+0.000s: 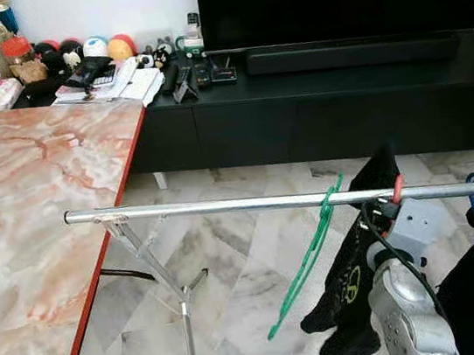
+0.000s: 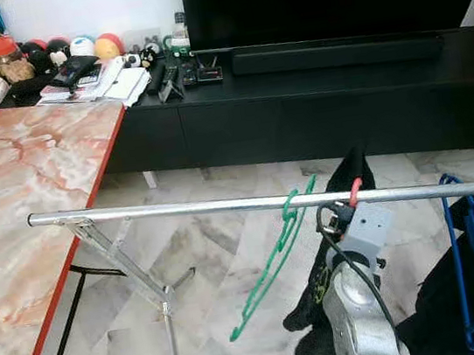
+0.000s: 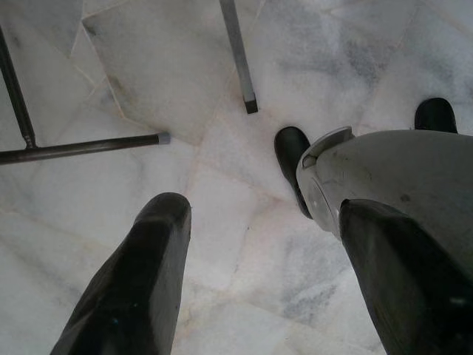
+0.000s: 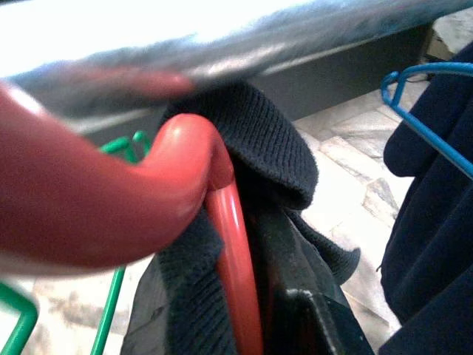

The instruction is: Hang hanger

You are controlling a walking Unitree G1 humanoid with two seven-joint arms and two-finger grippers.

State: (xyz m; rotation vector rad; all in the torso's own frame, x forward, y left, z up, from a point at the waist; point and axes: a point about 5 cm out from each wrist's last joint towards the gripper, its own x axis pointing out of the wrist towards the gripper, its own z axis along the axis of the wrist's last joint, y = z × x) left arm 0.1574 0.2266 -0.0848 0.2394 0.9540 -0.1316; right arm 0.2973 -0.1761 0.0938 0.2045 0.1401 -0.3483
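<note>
Hook of red hanger (image 1: 396, 186) is held at rail, not yet over it (image 1: 223, 205), dark garment hanging; right hand (image 2: 348, 215) at 5 o'clock grips it, hooking and release left.

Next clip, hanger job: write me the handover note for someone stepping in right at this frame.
Right pincer: raised to the metal rail, at the red hanger carrying a black garment; whether its fingers are shut on it cannot be told.
Left pincer: open, empty, hanging idle over the marble floor.
Rail carries a bare green hanger beside the red one, and a blue hanger with dark clothing toward the robot's right end.
Done: red hook brought up to the rail, not yet over it.
Left: put the hook over the rail, confirm it sits securely, release, withdraw the right arm.
</note>
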